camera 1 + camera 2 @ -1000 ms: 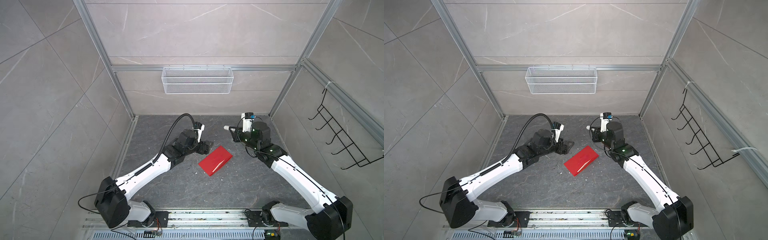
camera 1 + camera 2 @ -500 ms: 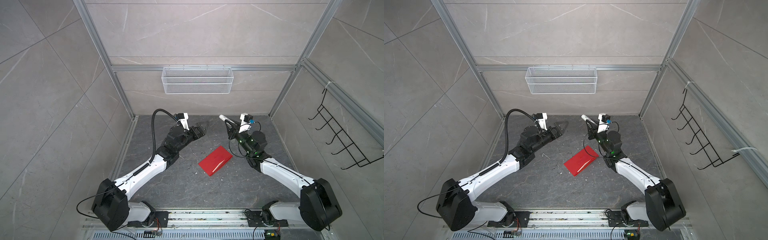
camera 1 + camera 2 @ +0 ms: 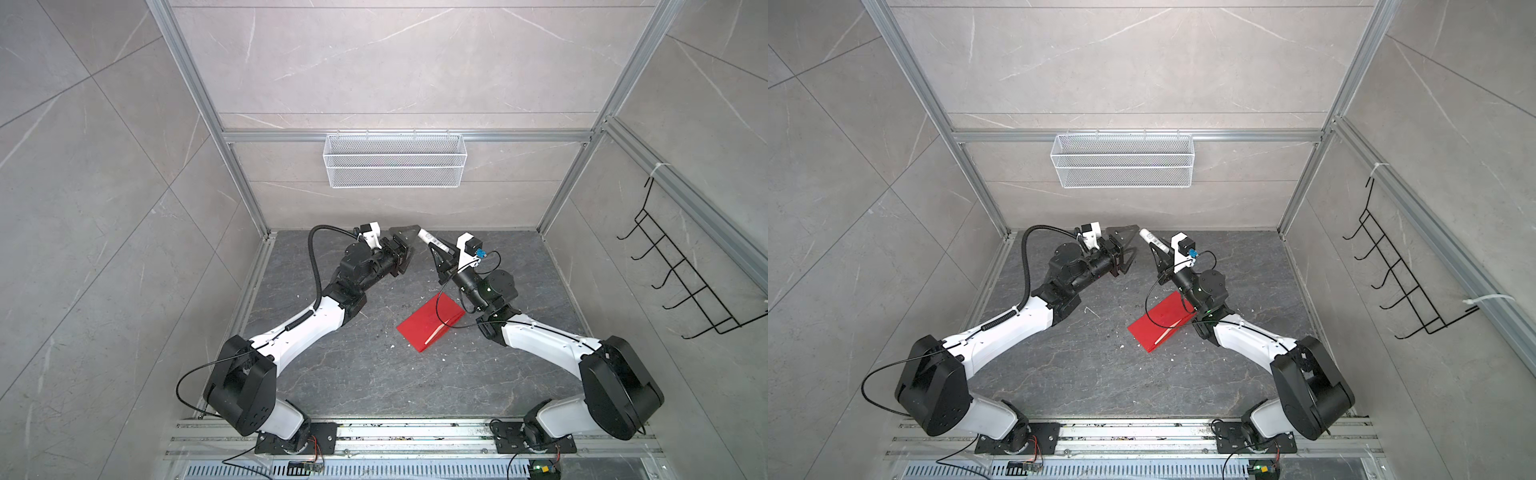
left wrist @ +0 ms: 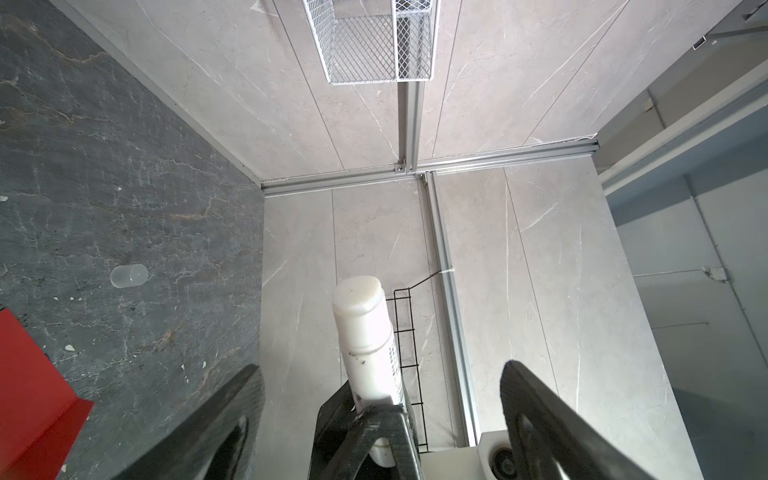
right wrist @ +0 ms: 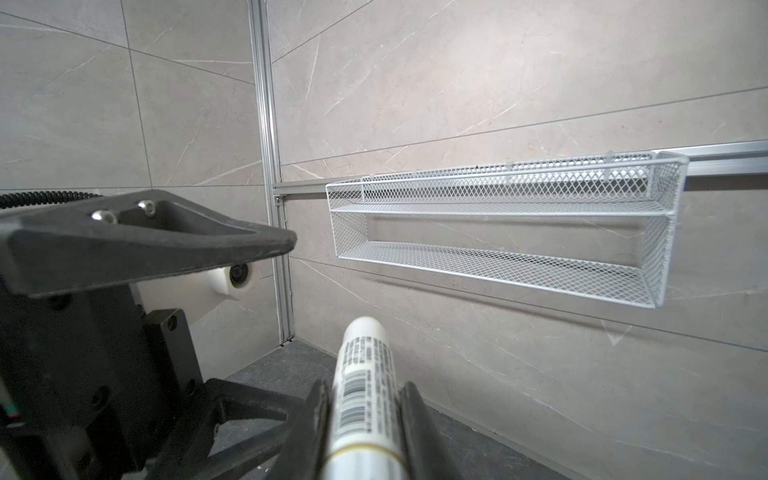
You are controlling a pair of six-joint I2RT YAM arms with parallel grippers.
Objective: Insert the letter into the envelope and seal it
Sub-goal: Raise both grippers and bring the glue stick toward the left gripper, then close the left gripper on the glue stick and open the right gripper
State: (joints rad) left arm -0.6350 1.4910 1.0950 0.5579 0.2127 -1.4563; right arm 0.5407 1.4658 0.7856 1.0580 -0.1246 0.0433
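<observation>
The red envelope (image 3: 430, 328) (image 3: 1160, 322) lies flat on the dark floor, under the right arm's wrist; one corner of it shows in the left wrist view (image 4: 29, 395). The letter is out of view. My right gripper (image 3: 440, 257) (image 5: 365, 415) is raised near the back wall, shut on a white glue stick (image 3: 430, 240) (image 5: 363, 365) that sticks out beyond its fingers. My left gripper (image 3: 409, 249) (image 4: 381, 368) faces it, open, with the glue stick's free end (image 4: 359, 299) between its spread fingers, touching neither.
A clear cap (image 4: 129, 276) lies on the floor beyond the envelope. A white wire basket (image 3: 395, 166) hangs on the back wall just above both grippers. A black hook rack (image 3: 681, 286) is on the right wall. White crumbs dot the floor.
Both grippers have lifted off the floor area toward the back wall and come together. The glue stick now points up and left into the left gripper's open jaws. The envelope has not moved.
</observation>
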